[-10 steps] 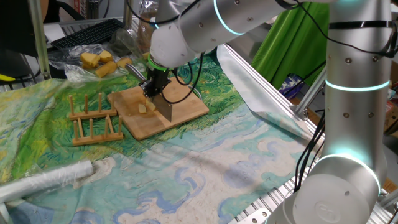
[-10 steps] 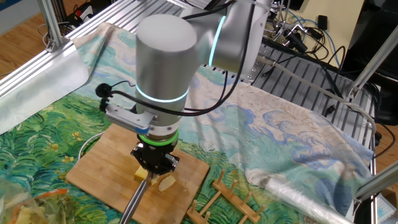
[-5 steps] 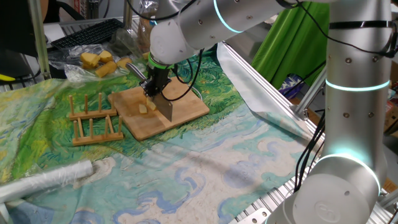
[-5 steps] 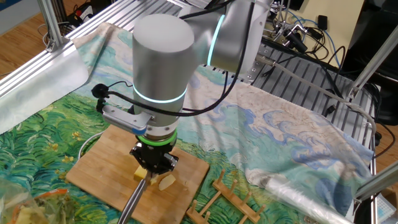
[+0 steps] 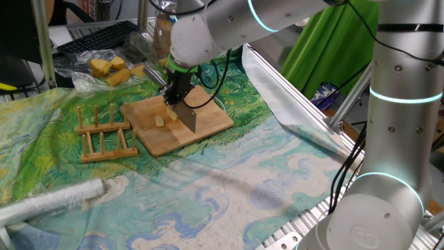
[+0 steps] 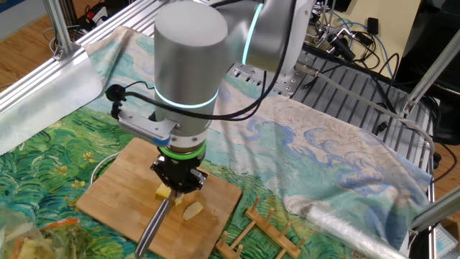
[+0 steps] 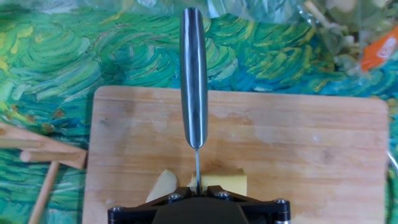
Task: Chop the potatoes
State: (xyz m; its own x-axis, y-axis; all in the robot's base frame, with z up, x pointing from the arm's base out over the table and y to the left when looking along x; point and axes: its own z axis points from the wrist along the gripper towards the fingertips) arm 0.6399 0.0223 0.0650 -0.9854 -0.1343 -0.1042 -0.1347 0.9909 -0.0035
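A blocky pale-yellow potato chunk [image 7: 225, 182] is just above the bamboo cutting board, and a cut slice [image 7: 161, 186] lies on the board [image 7: 311, 168]. My gripper [image 7: 197, 191] is shut on a steel knife [image 7: 194, 81], its thin blade stuck in the chunk. In one fixed view the gripper [image 5: 173, 94] holds the wide blade [image 5: 189, 119] over the board [image 5: 208, 125], with the slice [image 5: 160, 121] to its left. In the other fixed view the gripper [image 6: 178, 180] stands over the chunk [image 6: 163, 193] and slice [image 6: 192, 210], and the knife handle [image 6: 153, 226] points toward the camera.
A wooden rack [image 5: 104, 135] stands left of the board. A clear bag with more potato pieces [image 5: 111, 69] lies behind it. A plastic-wrapped roll [image 5: 48, 201] lies at the front left. Aluminium frame rails [image 5: 312, 111] run along the table's right side.
The gripper with the knife has shifted slightly up and toward the far side of the board. The potato chunk has risen with the knife; the slice has not moved.
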